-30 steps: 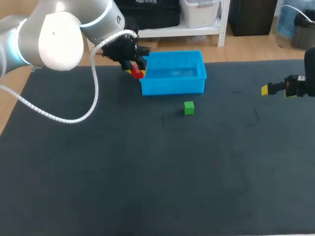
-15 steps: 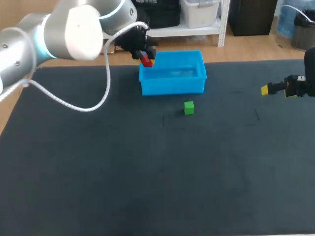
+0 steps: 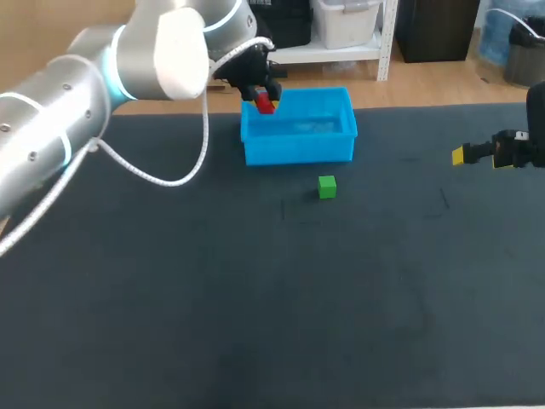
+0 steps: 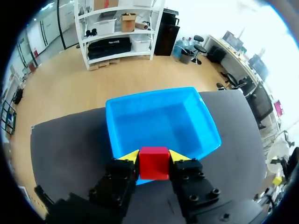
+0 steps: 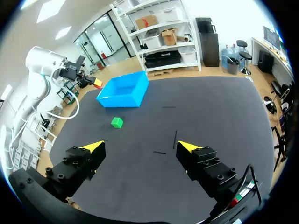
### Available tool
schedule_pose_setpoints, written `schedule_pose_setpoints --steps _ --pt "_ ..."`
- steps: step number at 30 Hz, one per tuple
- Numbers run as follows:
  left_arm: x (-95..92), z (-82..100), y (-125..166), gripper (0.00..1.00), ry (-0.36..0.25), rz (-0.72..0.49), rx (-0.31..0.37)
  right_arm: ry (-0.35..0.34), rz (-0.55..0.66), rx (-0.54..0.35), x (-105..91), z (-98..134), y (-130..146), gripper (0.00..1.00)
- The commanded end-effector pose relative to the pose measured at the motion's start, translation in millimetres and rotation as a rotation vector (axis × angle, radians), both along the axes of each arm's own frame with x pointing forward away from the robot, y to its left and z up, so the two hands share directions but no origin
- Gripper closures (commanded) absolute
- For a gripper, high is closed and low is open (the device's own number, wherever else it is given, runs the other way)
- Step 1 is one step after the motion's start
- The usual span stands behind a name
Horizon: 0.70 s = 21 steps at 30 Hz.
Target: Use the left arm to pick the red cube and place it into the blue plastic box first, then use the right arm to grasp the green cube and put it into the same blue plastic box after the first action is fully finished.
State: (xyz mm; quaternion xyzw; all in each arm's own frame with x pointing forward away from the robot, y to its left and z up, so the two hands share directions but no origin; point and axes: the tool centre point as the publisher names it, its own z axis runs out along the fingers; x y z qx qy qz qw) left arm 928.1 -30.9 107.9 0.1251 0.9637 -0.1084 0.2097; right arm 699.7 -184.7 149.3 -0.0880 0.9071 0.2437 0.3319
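Left end effector [image 4: 155, 157] — clamping the red cube [image 4: 154, 164] from two sides. Both yellow tips are pressing against opposite faces, and the cube is filling the gap between them. In the left wrist view the cube is hanging over the near wall of the blue plastic box [image 4: 207, 123], whose open interior is lying straight ahead of the fingers. In the head view the cube is showing at the box's left end, by the far-left corner of the rim and raised above it. It is not resting on the box floor. Whether it is sitting fully inside the rim line, I cannot tell.

The left arm [image 3: 102, 77] is coming in from the left corner and reaching across to the box. A white cable [image 3: 162, 179] is looping down from it above the surface [image 3: 255, 307].

The green cube [image 3: 327, 187] is sitting on the surface just in front of the box's front wall, toward its right half, near but not touching it.

Right end effector [image 5: 139, 146] — fingers standing wide apart, nothing between them. It is hovering over the right side of the surface, well apart from both the green cube and the box. In its wrist view the green cube is lying ahead, off toward one finger's side, with the box beyond it.

The surface is carrying a dark mat with a few short thin marks [image 5: 175, 138], lying between the right end effector and the green cube.
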Motion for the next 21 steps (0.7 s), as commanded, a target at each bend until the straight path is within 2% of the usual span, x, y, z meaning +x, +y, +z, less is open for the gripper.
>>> schedule_pose_setpoints --steps 1,10,21 --pt "31.1 -2.4 -11 1.0 0.106 -0.004 0.034 0.001 0.002 0.0 0.2 0 -1 0.0" --pt "36.4 -25.6 -10 1.0 0.164 0.019 0.047 0.001 0.002 0.0 0.2 0 -1 0.0" --pt "37.4 -27.2 -10 1.0 0.176 0.024 0.062 0.001 0.002 0.0 0.2 0 -1 0.0"
